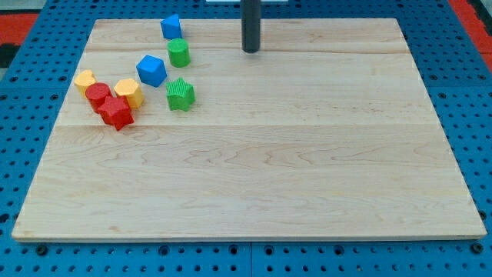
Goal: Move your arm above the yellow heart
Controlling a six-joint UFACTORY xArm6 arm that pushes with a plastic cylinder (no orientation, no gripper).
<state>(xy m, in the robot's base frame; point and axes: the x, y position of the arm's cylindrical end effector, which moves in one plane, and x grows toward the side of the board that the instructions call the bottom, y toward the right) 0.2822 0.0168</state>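
My tip (250, 50) touches the board near the view's top, right of centre-left. Two yellow blocks lie at the view's left: one (84, 81) at the far left and one (129, 92) to its right; which one is the heart I cannot tell. Both are far to the left of and below my tip. A red block (98, 95) sits between them and a red star-like block (116, 113) lies just below.
A blue block (171, 27) lies near the top edge, a green cylinder-like block (179, 53) below it, a blue cube (151, 71) to its lower left, and a green block (180, 94) below. The wooden board (307, 169) rests on a blue pegboard.
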